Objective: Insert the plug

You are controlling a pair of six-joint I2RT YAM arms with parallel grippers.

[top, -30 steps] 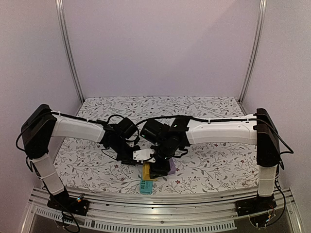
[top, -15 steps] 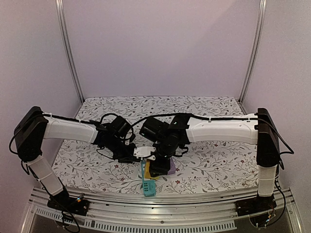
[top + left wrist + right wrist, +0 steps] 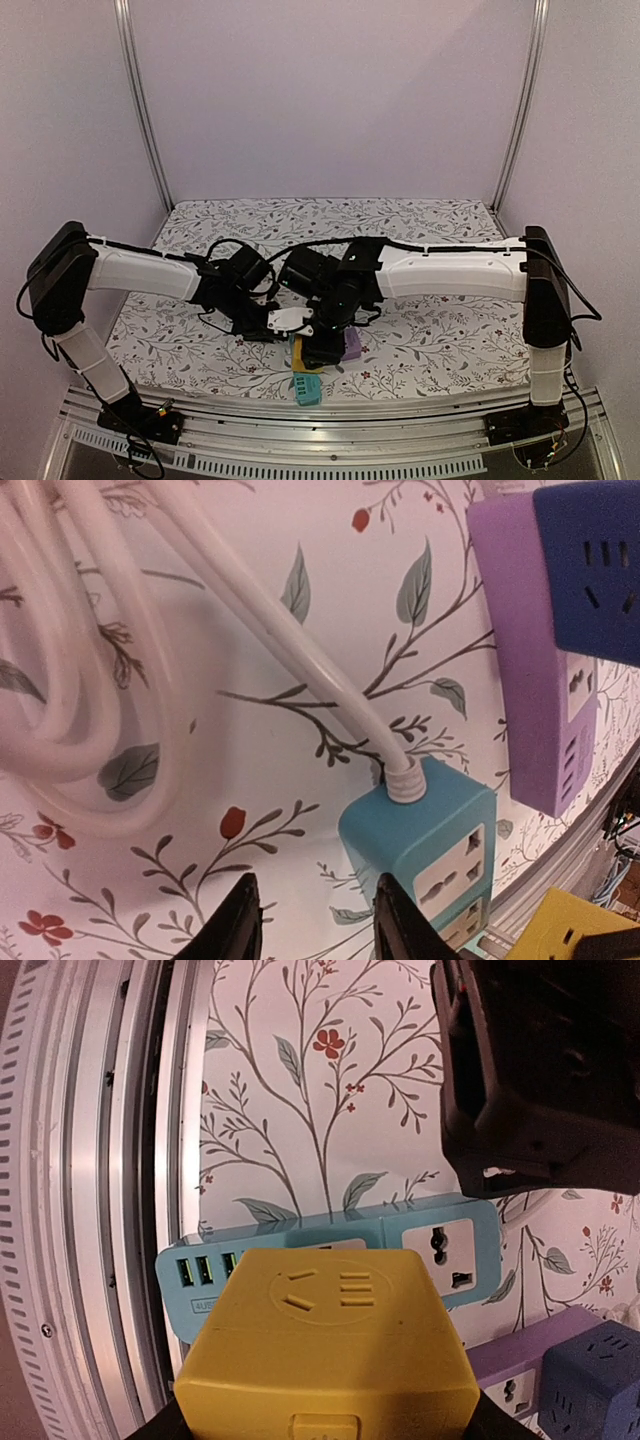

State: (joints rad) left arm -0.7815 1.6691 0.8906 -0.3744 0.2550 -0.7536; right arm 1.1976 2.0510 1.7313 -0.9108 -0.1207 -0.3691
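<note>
Alignment decides this step, as I judge it. The landmark throughout is the teal plastic power strip (image 3: 440,1245), with its socket faces and row of USB ports, lying on the floral tablecloth (image 3: 260,780).

The right gripper (image 3: 322,1422) is clamped on the yellow plastic socket cube (image 3: 325,1350), a dark finger on each flank. It holds the cube directly above the strip's middle, hiding part of it.

The left gripper (image 3: 318,925) hangs near the strip's cable end, where the thick white cable (image 3: 300,650) enters. In the wrist view its fingertips stand apart with only cloth between them. The overhead view, though, shows a small white part of the robot near its tip, above the strip and just beside the cube. That part is not a plug; the left gripper holds nothing. No prongs show anywhere.

To do the step well:
- hold the cube level and steady
- square the pins to the slots
- press straight along the pin axis
- keep the cable loop from dragging

Beside the strip lies a purple plastic power strip (image 3: 525,680) with a dark blue socket cube (image 3: 590,570) against it.

A small line of lettering sits below the strip's USB ports, too small to read. No brand shows.
</note>
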